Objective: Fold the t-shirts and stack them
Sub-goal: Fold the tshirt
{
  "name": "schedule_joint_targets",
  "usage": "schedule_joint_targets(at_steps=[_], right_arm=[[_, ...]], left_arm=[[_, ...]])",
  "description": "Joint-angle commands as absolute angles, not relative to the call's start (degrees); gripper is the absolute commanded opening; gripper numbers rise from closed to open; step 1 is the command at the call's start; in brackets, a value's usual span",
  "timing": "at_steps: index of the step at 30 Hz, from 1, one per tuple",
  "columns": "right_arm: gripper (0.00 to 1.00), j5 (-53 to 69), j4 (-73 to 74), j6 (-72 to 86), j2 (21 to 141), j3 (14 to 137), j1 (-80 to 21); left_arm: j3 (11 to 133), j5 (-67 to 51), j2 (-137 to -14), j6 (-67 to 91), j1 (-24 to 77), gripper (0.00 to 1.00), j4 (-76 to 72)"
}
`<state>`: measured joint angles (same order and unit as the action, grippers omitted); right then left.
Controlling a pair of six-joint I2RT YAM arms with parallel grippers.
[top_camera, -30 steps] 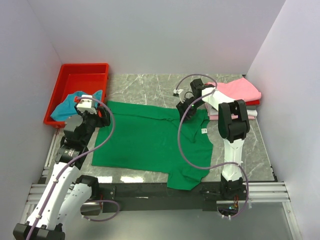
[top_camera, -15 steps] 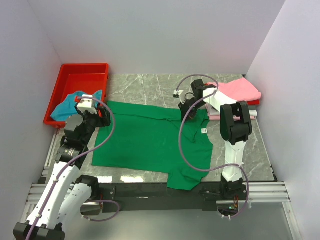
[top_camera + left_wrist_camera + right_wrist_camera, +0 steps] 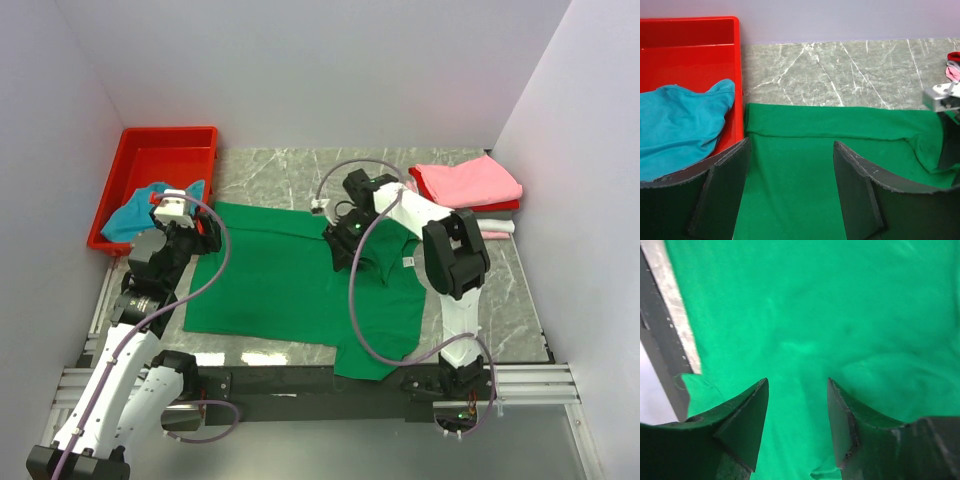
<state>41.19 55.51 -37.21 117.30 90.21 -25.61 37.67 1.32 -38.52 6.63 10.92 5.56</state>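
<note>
A bright green t-shirt [image 3: 290, 280] lies spread on the marble table, its white neck label [image 3: 408, 261] at the right. Its far edge is folded over in a band [image 3: 840, 122]. My left gripper [image 3: 207, 232] is open and empty at the shirt's far left corner, well above the cloth [image 3: 791, 142]. My right gripper [image 3: 340, 247] is open and empty, low over the shirt's middle back part; its wrist view shows green cloth [image 3: 797, 385], with the table's edge and black rail at the left. A teal-blue shirt [image 3: 150, 205] lies crumpled in the red tray [image 3: 170, 150]. Pink [image 3: 468, 180], red and whitish shirts lie folded and stacked at the back right.
The red tray stands at the back left, right beside the green shirt's left edge [image 3: 690, 55]. White walls close in the back and both sides. The shirt's lower right part [image 3: 370, 355] reaches the table's black front rail.
My right gripper has moved left and toward the near side, from the shirt's far right corner to over its middle. The left arm has not moved.
</note>
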Motion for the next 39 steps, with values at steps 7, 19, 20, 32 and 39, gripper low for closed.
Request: schedule_joint_targets(at_steps=[7, 19, 20, 32, 39], right_arm=[[0.5, 38.9, 59.2, -35.6, 110.8, 93.4, -23.6], [0.51, 25.5, 45.4, -34.5, 99.5, 77.0, -22.1], [0.53, 23.9, 43.9, -34.0, 99.3, 75.1, -23.1], [0.55, 14.3, 37.9, -30.7, 104.2, 75.5, -25.2], [0.39, 17.3, 39.2, -30.9, 106.7, 75.0, -26.2]], left_arm=[[37.8, 0.4, -38.3, 5.7, 10.7, 0.72, 5.4], [37.7, 0.4, -38.7, 6.2, 10.7, 0.72, 5.0], [37.8, 0.4, -38.8, 6.2, 10.7, 0.72, 5.2], [37.7, -0.3, -38.9, 6.1, 10.7, 0.72, 5.3], [37.6, -0.4, -38.8, 6.1, 10.7, 0.73, 5.2]])
